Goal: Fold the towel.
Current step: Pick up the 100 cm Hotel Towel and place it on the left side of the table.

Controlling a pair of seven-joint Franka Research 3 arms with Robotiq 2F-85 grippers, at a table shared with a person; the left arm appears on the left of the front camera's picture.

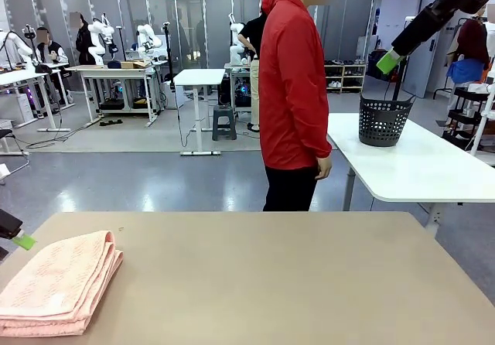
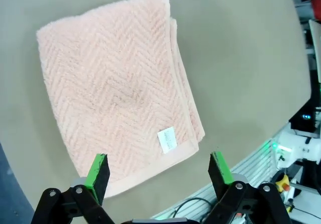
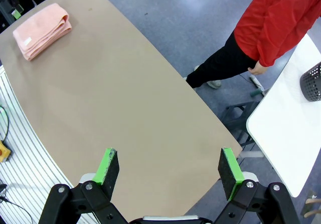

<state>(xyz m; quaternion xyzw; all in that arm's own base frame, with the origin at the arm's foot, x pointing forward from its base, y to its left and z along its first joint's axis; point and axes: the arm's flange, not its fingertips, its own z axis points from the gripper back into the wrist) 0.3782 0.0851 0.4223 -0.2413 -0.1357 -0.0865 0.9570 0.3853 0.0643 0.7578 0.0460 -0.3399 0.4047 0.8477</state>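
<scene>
The towel (image 1: 58, 283) lies folded into a thick pink pad at the near left corner of the tan table (image 1: 271, 283), its layered edges showing along the side that faces the middle of the table. From above, in the left wrist view, the towel (image 2: 118, 88) shows its herringbone weave, a plain hem band along one edge and a small white label (image 2: 167, 139) near a corner.

The left gripper (image 2: 159, 171) hangs over the towel's hem edge with its green pads spread wide, holding nothing and touching nothing. In the front view only a green pad (image 1: 24, 241) of it peeks in at the left edge, just beside the towel.

The right gripper (image 3: 169, 168) is raised high over the table, fingers likewise wide apart and empty. A person in a red jacket (image 1: 292, 82) stands at the far side, beside a white table (image 1: 418, 167) that carries a dark basket (image 1: 384, 119).
</scene>
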